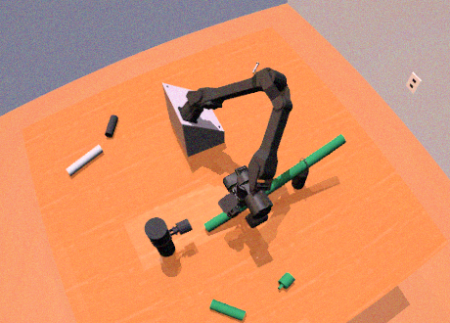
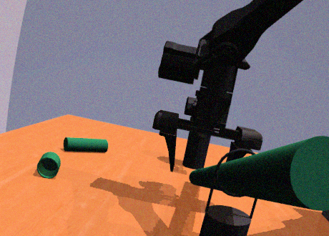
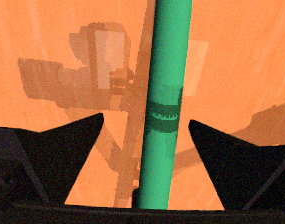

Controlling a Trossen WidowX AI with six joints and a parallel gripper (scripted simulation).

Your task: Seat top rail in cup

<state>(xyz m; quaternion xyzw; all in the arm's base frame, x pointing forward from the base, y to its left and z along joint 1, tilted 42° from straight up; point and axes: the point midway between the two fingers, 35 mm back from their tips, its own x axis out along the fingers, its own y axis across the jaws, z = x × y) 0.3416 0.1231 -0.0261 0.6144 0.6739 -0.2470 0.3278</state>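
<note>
With its 2 fingers open and empty, the gripper [image 2: 202, 157] [image 3: 146, 120] straddles the green rail [image 1: 320, 153] [image 2: 264, 169] [image 3: 166, 60] at the wrist frame's centre.

The table [image 1: 93, 200] [image 2: 121, 131] looks like smooth wood with a fine, pale grain. The fence top rail [image 1: 320, 152] [image 2: 264, 171] [image 3: 170, 55] appears to be smooth plastic, satin rather than glossy. Matt black plastic or coated metal, hard to tell which, covers the tool [image 1: 247, 211] [image 2: 205, 156] [image 3: 146, 120].
</note>
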